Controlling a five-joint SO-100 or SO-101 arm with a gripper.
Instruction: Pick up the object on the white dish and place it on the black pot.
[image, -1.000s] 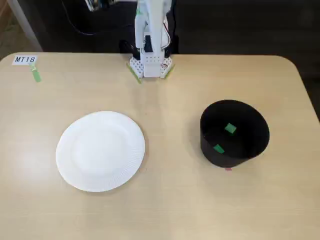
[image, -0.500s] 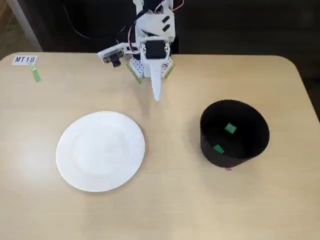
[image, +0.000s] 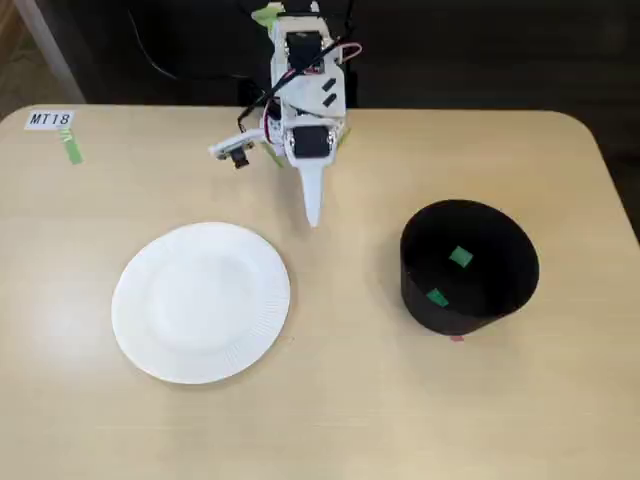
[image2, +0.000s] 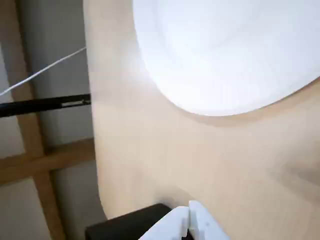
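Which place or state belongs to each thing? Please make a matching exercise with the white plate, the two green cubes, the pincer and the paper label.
Things:
1. white plate
2. two green cubes
3. pincer
4. label reading MT18

Places or states:
A. inside the black pot
B. at the far left corner of the table in the fixed view
C. lying empty on the table's left half
D. closed, pointing down between plate and pot

Right pairs: 1-C, 2-A, 3-D, 4-B
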